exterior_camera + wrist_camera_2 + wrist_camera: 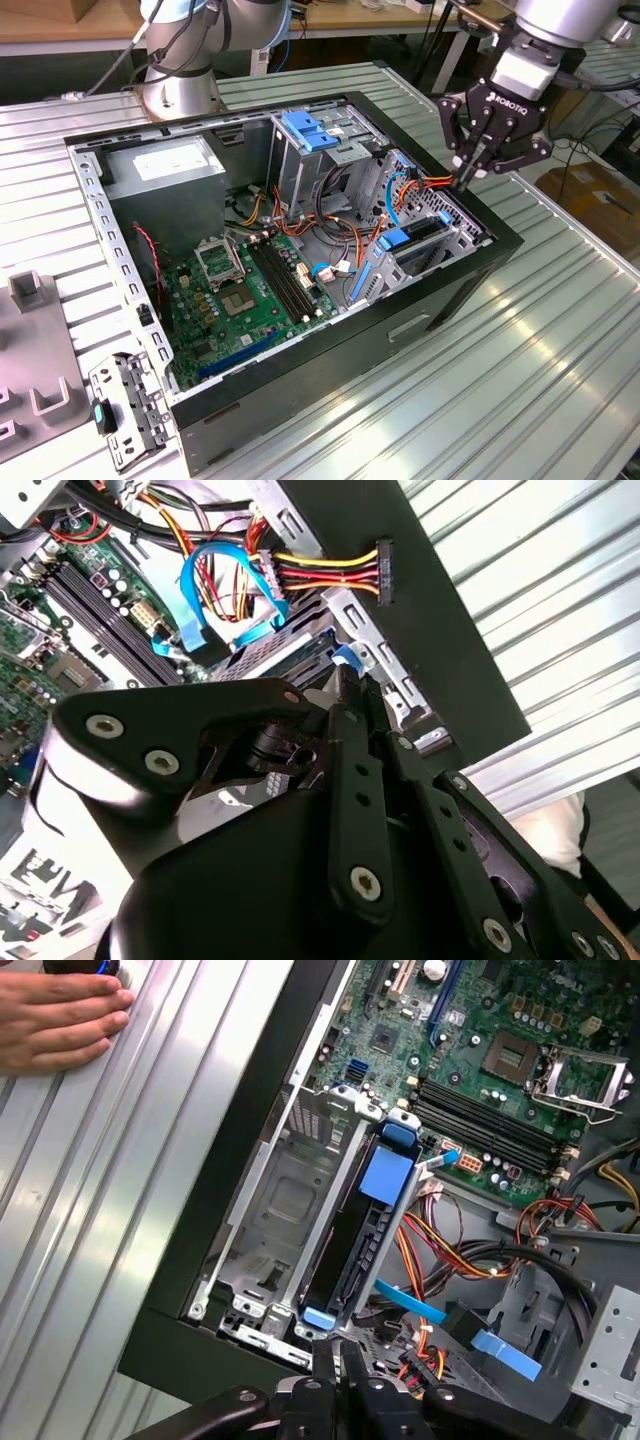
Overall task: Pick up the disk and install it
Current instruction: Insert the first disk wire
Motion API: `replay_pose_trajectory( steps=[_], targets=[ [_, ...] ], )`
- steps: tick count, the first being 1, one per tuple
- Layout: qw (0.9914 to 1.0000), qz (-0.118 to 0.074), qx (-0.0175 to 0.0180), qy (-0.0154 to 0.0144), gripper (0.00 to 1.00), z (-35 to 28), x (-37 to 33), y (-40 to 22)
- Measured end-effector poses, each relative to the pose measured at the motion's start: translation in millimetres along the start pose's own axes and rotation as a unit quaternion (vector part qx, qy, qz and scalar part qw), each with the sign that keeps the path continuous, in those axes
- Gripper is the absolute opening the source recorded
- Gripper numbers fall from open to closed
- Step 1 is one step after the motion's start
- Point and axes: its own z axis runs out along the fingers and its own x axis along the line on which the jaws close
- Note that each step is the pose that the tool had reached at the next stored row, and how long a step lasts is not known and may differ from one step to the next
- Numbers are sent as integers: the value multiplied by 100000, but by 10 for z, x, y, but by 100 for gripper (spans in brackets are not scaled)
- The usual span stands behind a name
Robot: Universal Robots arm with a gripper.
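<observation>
The disk [350, 1250] is a dark slab standing on edge in a slot of the grey drive bay [270, 1200], in the corner of the open computer case [440, 300]. A blue-tabbed bracket [387, 1172] runs along it. In the exterior view the disk [418, 240] sits low in the bay toward that view's right. My gripper [468, 178] hovers just above the case's edge beside the bay. Its fingers are shut together with nothing between them. In both wrist views the gripper [335, 1355] [352, 685] points at the blue clip [318, 1317] at the disk's near end.
A person's hand [55, 1015] rests on the ribbed metal table outside the case. Inside are the motherboard [240, 290], a grey power-supply box [165, 165], a tall cage with a blue handle [305, 130] and loose cables [320, 575]. Grey fixtures [35, 400] lie at the exterior view's left.
</observation>
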Motion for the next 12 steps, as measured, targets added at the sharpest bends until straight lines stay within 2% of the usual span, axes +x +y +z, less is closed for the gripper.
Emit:
replay_pose_trajectory(
  steps=[2, 3, 4, 5, 6, 9, 12],
  targets=[
    [99998, -554, 15, 20, 19, 1, 3, -7],
    [99997, -801, 19, 33, 25, 1, 3, -8],
    [99992, -1231, 27, 55, 25, 1, 3, -9],
    [99969, -2470, 62, 91, 25, 4, 4, -10],
    [99941, -3425, 88, 118, 25, 7, 3, -11],
    [99774, -6706, 166, 239, 25, 21, 5, -15],
    [99693, -7818, 196, 281, 25, 29, 16, -68]
  ],
)
